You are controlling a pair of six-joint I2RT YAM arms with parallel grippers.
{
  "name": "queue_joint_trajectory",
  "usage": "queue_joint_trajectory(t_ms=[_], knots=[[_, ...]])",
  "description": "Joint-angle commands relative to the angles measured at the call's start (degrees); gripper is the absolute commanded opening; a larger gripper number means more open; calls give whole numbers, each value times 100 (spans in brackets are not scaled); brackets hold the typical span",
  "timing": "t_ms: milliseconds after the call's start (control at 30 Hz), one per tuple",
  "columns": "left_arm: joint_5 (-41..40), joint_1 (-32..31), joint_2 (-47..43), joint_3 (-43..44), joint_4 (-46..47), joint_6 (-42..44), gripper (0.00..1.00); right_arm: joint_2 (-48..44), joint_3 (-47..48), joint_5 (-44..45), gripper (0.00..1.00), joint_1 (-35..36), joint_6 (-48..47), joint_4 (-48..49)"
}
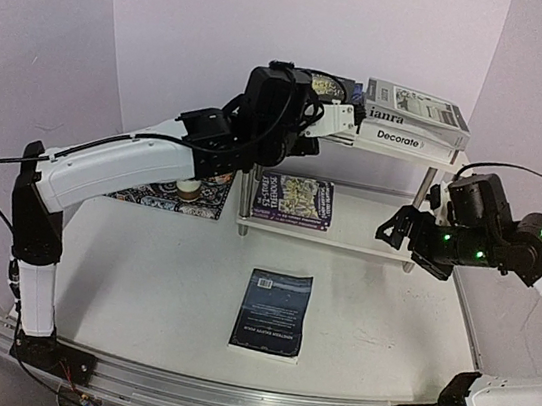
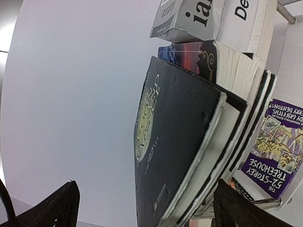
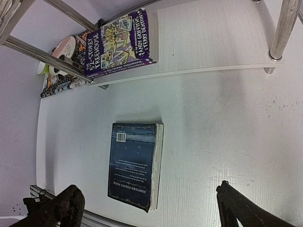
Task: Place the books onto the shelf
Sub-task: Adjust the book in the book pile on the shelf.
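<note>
Right wrist view: dark blue book (image 3: 135, 165) flat on table (image 3: 227, 132), ahead of right pincer (image 3: 147, 196), slightly off-centre; long axis pointing away, square across wide-open jaws. Left pincer (image 2: 144, 194) likewise wide, farther off, up at top of shelf (image 1: 354, 220).

Table (image 1: 159, 278), lower centre of the overhead view: bare white surface to left and right of one blue book (image 1: 272, 311) lying flat; a gripper can pass on either side.
Shelf (image 1: 346, 244), lower board: purple paperback (image 1: 294, 201) fills the left half; right half bare, reachable from the front between the chrome legs (image 1: 424, 189).
Shelf, top board: covered by stacked books, "janra" (image 1: 416, 107) on "Decorate" (image 1: 406, 138) at the right, a dark book (image 2: 180, 142) at the left; free room only above them.
Left arm (image 1: 124, 167): crosses from lower left to upper centre, over the placemat (image 1: 206, 199) and cup (image 1: 187, 189), barring that side.
Right gripper (image 3: 149, 189): wide open, near the shelf's right front corner.
</note>
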Motion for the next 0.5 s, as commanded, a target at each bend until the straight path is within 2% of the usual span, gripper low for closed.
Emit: queue_joint_trajectory(t_ms=[0, 133, 300, 467], knots=[[237, -96, -680, -335, 138, -599, 100, 41, 196, -25, 98, -33, 23, -50], [769, -207, -1365, -982, 42, -1584, 100, 56, 196, -25, 98, -34, 23, -41], [1441, -422, -2249, -1452, -614, -2990, 100, 56, 161, -25, 98, -42, 74, -7], [1888, -377, -3048, -2001, -1088, -4225, 100, 11, 71, -39, 98, -42, 136, 58]])
